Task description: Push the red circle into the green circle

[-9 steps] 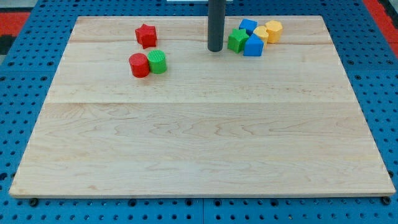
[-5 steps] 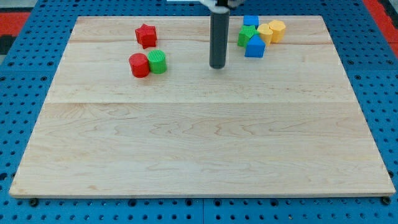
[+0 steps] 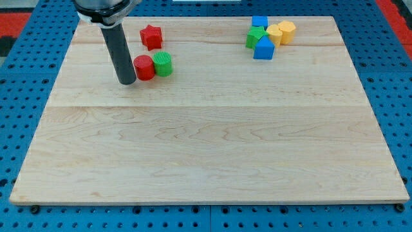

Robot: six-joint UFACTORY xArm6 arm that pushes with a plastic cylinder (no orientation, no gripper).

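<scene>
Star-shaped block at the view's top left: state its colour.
Red. The star block shows plainly in the camera view, above the red circle.

A single camera looks down at a slant on a pale wooden board (image 3: 212, 148) from its near long edge, facing the far edge. The board fills most of the frame, narrowing toward the top, with blue pegboard (image 3: 19, 129) showing around it. The view is fairly close; the rod is cut off at the upper left.
</scene>
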